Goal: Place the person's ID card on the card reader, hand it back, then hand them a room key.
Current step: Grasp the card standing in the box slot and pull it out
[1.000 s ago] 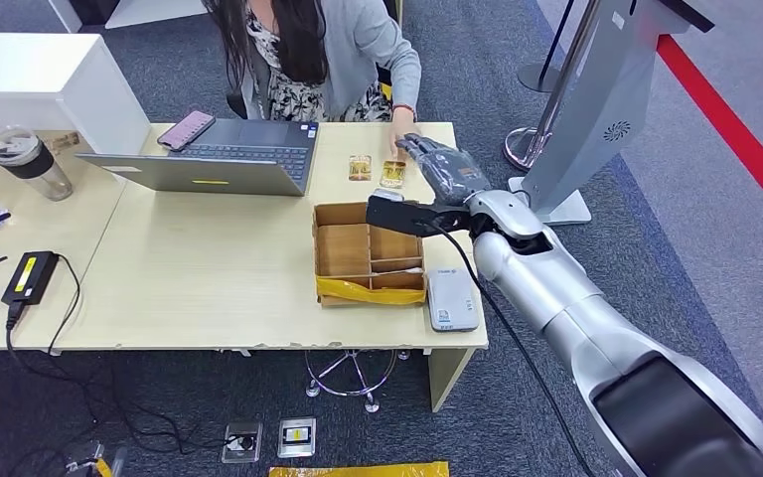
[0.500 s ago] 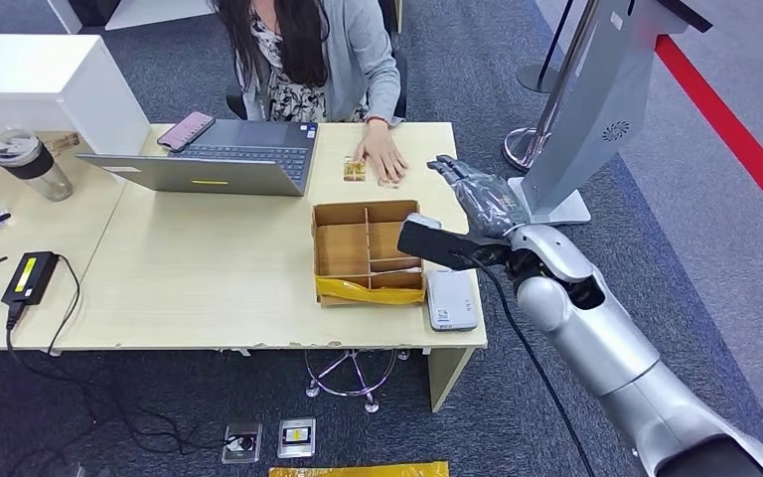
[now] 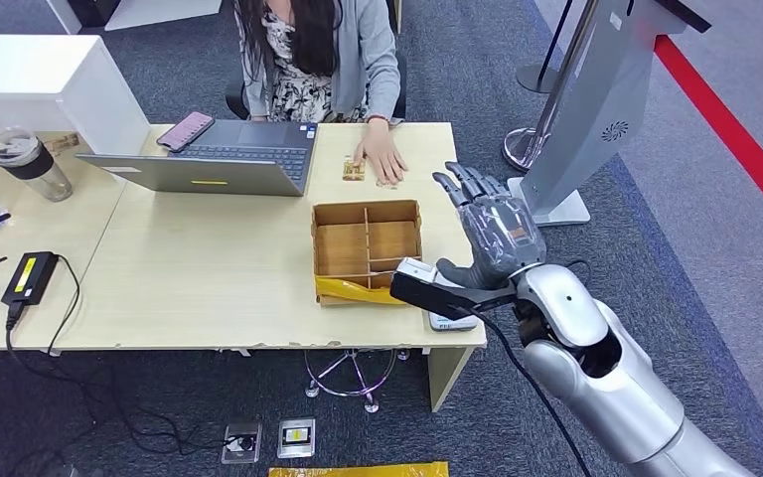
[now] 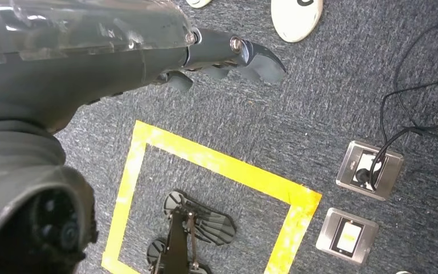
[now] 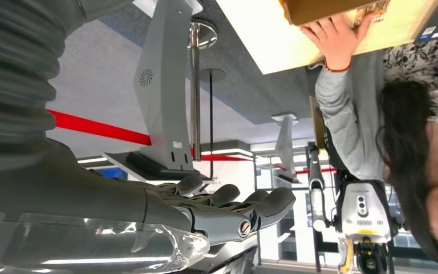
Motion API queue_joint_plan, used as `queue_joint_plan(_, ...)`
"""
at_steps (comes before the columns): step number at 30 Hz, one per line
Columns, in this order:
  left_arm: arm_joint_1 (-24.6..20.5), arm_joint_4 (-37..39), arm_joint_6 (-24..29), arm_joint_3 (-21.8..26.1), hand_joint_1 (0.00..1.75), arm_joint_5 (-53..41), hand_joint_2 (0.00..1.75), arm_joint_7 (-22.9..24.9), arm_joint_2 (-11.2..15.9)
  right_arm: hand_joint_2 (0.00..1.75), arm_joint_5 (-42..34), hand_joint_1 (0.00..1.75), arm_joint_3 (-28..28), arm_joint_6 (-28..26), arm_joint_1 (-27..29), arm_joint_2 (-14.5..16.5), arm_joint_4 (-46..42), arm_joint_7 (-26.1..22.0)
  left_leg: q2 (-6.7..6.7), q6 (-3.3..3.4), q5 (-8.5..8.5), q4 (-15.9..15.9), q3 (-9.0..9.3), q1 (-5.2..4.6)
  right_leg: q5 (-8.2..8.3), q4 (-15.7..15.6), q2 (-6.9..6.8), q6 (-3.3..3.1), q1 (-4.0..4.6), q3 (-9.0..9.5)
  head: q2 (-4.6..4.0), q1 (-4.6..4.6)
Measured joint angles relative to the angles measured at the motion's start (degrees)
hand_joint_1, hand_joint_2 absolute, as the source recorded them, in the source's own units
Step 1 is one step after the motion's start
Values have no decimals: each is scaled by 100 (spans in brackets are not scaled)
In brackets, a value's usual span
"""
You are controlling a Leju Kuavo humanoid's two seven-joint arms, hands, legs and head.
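— Where, the card?
— Card [image 3: 355,171] flat on desk [image 3: 209,268], under person's hand [image 3: 381,159], beyond cardboard box [image 3: 368,250].
— And right hand [image 3: 492,231]?
— Raised off desk's edge, fingers spread, empty. Left hand [image 4: 228,57] hanging over carpet, fingers loosely curled, empty.

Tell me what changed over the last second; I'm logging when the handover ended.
The right hand drew back from the cards by the person's hand toward the table's near edge, empty, fingers spread. The person's hand slid over the cards. The divided box, card reader and laptop stayed put.
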Motion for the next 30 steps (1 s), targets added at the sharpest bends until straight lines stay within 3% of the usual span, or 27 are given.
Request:
queue_joint_plan(7,-23,0,-5,0,0,-17,0,0,-27,175,152,0,133,-318,-34,367,370,49,-1,-1,1,0,-3,1,0,1,-3,-1,1,0,0,0)
queue_joint_plan(19,-35,0,-61,0,0,-19,0,11,-37,175,211,0,317,-385,-410,1113,1645,-83,-2,-2,2,0,-6,1,0,2,-3,-1,1,-4,0,1)
queue_joint_plan(30,-33,0,-55,0,0,15,0,52,-37,175,221,0,400,-305,-483,1313,2143,-101,-2,-3,2,0,-7,1,0,2,-2,-1,1,-7,0,1)
